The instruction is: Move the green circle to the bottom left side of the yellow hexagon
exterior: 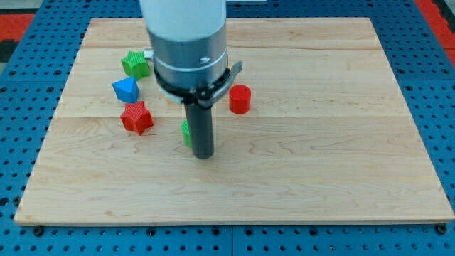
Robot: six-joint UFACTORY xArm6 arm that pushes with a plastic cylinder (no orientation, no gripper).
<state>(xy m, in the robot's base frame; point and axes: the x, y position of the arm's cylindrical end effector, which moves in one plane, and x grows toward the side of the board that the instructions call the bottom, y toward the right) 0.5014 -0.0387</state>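
**Pushing the green circle, with the target hexagon out of sight**

Standing on the wooden board (320, 178) just left of centre, my tip (203, 154) sits against the near side of a green block (185, 132), of which only a thin sliver shows past the rod. I take this sliver to be the green circle, though too little shows to confirm the shape. The rod has no hand to open or close; it grasps nothing and can only shove, which is why it stands touching, or nearly touching, the block's flank rather than above it.

The yellow hexagon is not visible; judging by the layout, it may lie hidden behind the arm's wide grey body, up the view from the tip. If so, the green piece lies below it.

Other pieces cluster at the view's upper left: a green block (135, 64) of angular shape, a blue block (126, 89) just below it, and a red star (136, 117) below that. A red cylinder (240, 99) stands right of the arm, well clear of the tip. With the tip on the near side, a push would likely send the green piece up the view, towards the hexagon's likely place.
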